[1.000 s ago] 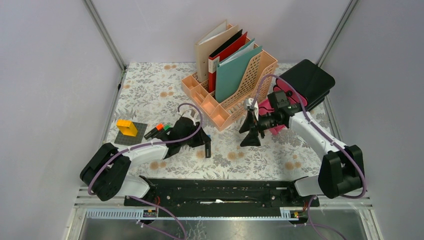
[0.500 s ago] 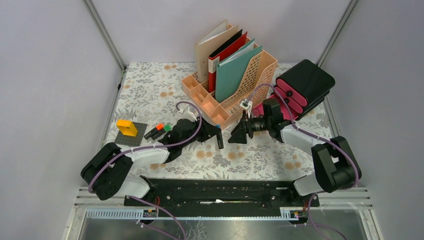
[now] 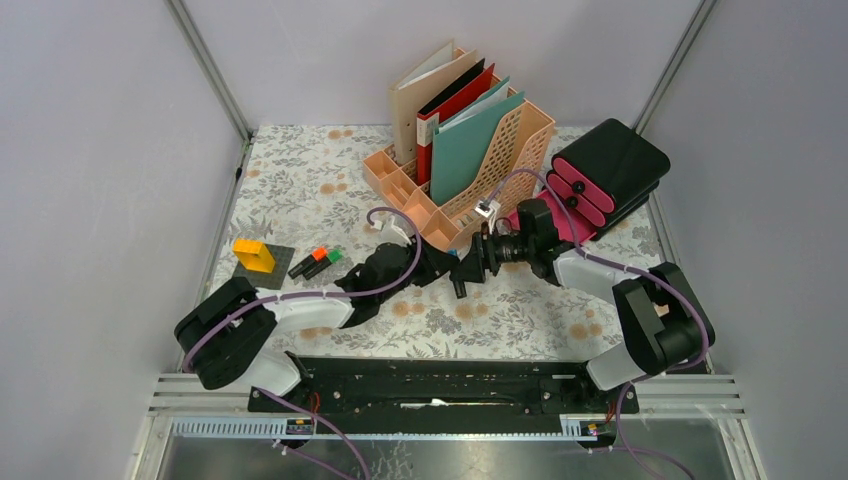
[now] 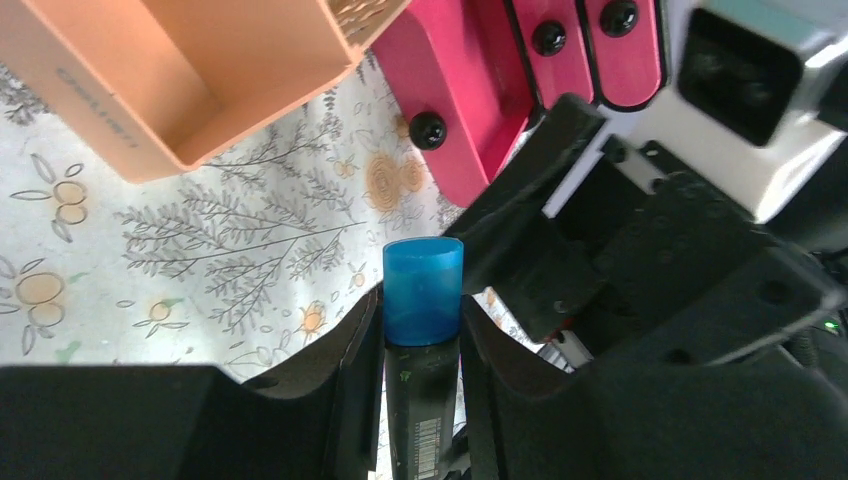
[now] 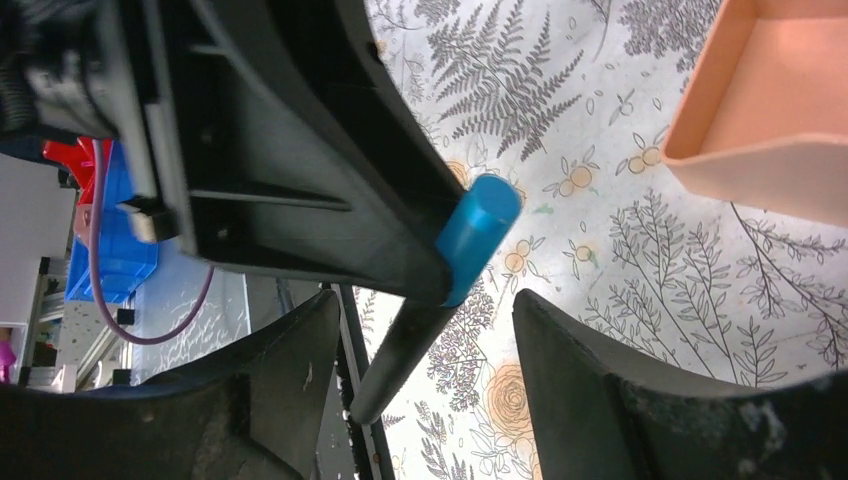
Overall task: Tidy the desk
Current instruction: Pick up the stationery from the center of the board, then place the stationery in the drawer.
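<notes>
Beside the file rack [image 3: 400, 188], the left gripper [image 4: 422, 335] pinches a blue-capped marker [image 4: 423, 288] in its jaws, barrel end between the open, empty jaws of the right gripper [image 5: 428, 305].

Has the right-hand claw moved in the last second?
Yes. The right gripper slid left, ending just below the near corner of the peach file rack.

The desk [image 3: 300, 190] is wearing a matt printed cloth, while the peach file rack [image 4: 200, 80] is showing smooth, faintly shiny plastic. The marker [image 4: 421, 400] is showing a satiny blue plastic cap and a gleaming black barrel. The fingers [image 4: 352, 360] of the left gripper [image 4: 422, 305] are looking like dull black plastic, and the pink case panels [image 4: 455, 110] are shining glossily.
</notes>
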Robot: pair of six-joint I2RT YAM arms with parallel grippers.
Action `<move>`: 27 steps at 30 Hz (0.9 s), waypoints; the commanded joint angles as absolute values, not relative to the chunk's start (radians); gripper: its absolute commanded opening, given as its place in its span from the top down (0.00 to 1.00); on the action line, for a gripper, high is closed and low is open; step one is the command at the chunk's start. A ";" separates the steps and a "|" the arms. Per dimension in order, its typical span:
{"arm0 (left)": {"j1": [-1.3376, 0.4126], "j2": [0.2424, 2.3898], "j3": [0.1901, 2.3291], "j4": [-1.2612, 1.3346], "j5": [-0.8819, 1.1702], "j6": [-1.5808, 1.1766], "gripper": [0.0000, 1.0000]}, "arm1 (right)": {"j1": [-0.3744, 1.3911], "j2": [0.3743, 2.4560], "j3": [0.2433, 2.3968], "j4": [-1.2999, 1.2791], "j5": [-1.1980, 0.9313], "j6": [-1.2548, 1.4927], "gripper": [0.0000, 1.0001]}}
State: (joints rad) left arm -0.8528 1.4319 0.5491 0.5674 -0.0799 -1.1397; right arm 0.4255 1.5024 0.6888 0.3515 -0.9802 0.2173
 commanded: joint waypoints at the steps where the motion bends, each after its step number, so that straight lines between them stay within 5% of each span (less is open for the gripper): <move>1: -0.875 1.433 0.601 0.610 -0.163 -1.152 0.88 | 0.442 1.521 0.728 0.330 -0.938 0.204 0.30; 4: -0.886 1.436 0.603 0.615 -0.175 -1.154 0.88 | 0.449 1.527 0.734 0.321 -0.934 0.204 0.38; 9: -0.894 1.427 0.587 0.642 -0.183 -1.139 0.81 | 0.451 1.537 0.769 0.267 -0.934 0.193 0.77; 12: -0.893 1.400 0.572 0.650 -0.188 -1.103 0.69 | 0.451 1.532 0.774 0.260 -0.937 0.187 1.00; 20: -0.894 1.253 0.526 0.583 -0.241 -0.984 0.27 | 0.450 1.506 0.817 0.161 -0.917 0.069 1.00; 27: -0.892 1.086 0.455 0.493 -0.339 -0.855 0.12 | 0.451 1.450 0.952 -0.193 -0.780 -0.314 1.00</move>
